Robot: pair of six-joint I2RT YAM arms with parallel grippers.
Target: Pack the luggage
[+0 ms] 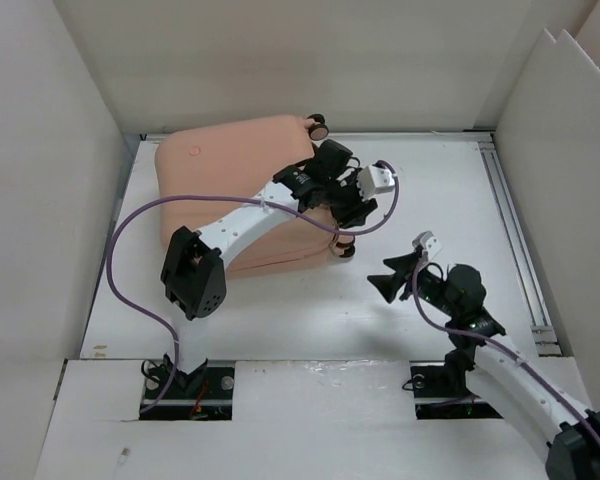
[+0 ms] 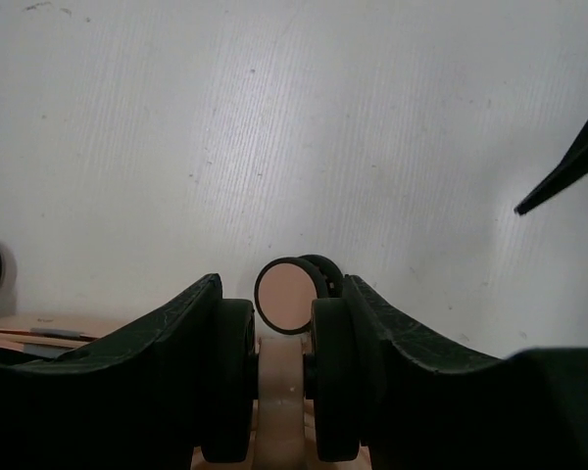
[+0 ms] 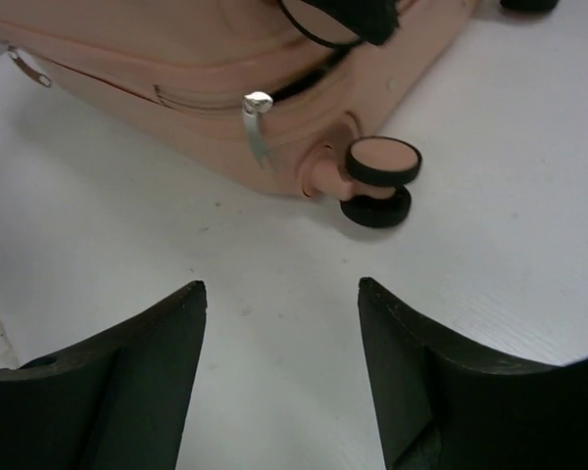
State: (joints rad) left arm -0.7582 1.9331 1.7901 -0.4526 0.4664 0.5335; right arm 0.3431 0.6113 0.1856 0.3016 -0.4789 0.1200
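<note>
On the white table (image 1: 450,200), toward its far left, the peach-pink luggage (image 1: 220,170) lies closed. The left gripper (image 2: 279,338) clamps the stem of 1 wheel (image 2: 286,294) at its near right corner. The right gripper (image 3: 279,289) hangs open near that wheel.

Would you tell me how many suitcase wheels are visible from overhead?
2: the far wheel at the suitcase's far right corner, the near wheel at its near right corner. Others may be hidden.

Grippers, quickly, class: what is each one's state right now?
Left gripper: closed on the wheel stem of the luggage.
Right gripper: open, holding nothing.
</note>
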